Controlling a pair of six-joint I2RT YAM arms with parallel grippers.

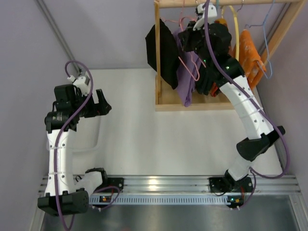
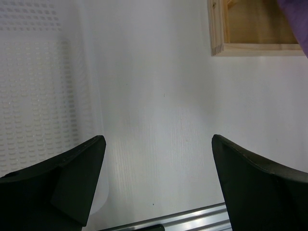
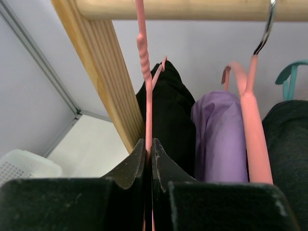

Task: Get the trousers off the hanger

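With the right gripper (image 3: 148, 155) pinched shut on the thin wire of a pink hanger (image 3: 144, 72), the task reads as barely begun: hanger secured, garment not yet off. The black trousers (image 3: 168, 115) hang just behind the fingertips, below the wooden rail (image 3: 183, 8), with a purple garment (image 3: 219, 134) beside them. Whether they sit on this very hanger: cannot tell. Left gripper (image 2: 156, 159): jaws wide apart, nothing held, over the table (image 2: 159, 86), well apart from the wooden rack (image 2: 250, 48).

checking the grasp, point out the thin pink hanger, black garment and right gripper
thin pink hanger (image 3: 146, 72): right wrist view, ribbed wire neck
black garment (image 3: 168, 110): right wrist view, upper fold
right gripper (image 3: 148, 145): right wrist view, between fingertips shut on the hanger
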